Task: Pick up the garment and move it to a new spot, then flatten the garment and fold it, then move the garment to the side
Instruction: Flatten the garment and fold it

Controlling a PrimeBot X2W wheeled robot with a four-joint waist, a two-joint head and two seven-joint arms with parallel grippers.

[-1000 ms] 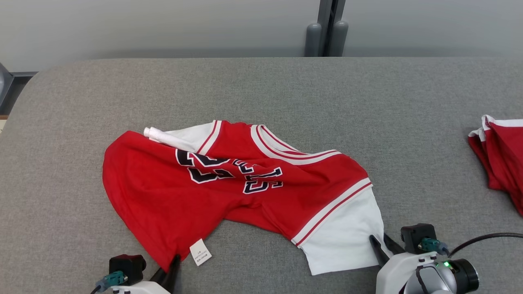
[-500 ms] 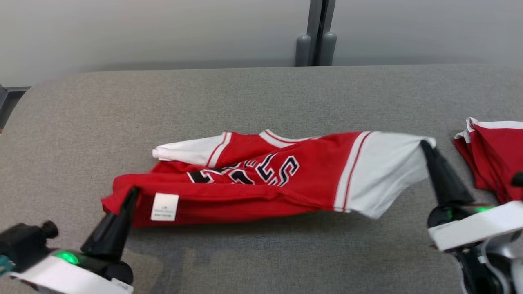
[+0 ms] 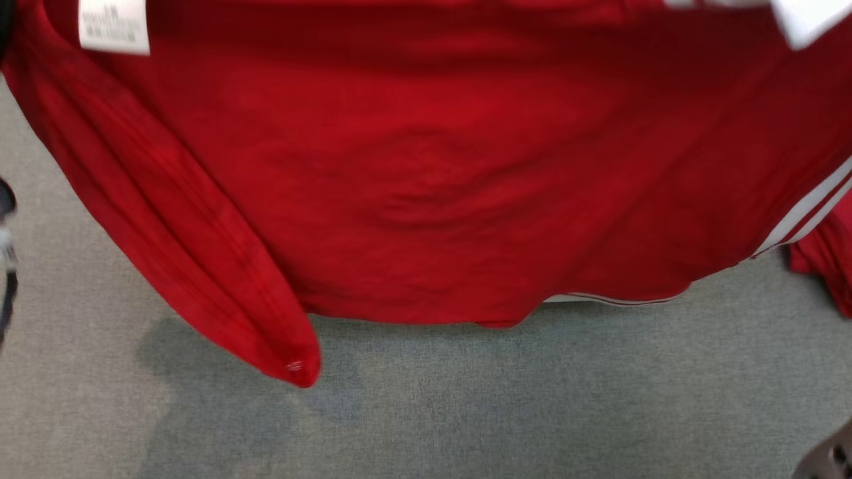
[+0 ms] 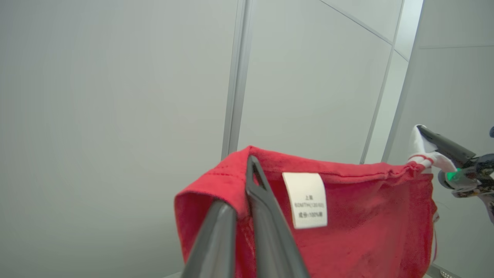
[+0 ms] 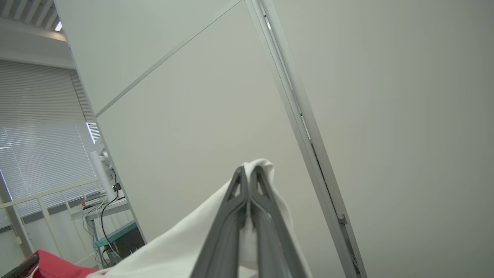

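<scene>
Our left gripper (image 4: 242, 184) is clenched on a red edge of the jersey (image 3: 426, 166), just beside its white care label (image 4: 307, 199). Our right gripper (image 5: 249, 172) is clenched on the white cloth at the jersey's other end. Between them we hold the jersey up in the air, spread wide and hanging above the gray padded table (image 3: 466, 412), where its shadow falls. Another red garment (image 3: 829, 273) lies at the table's right edge. Pale wall panels (image 4: 115, 96) stand behind.

Garment (image 3: 426, 166) soft matt cloth; table (image 3: 532, 412) rough fabric.
</scene>
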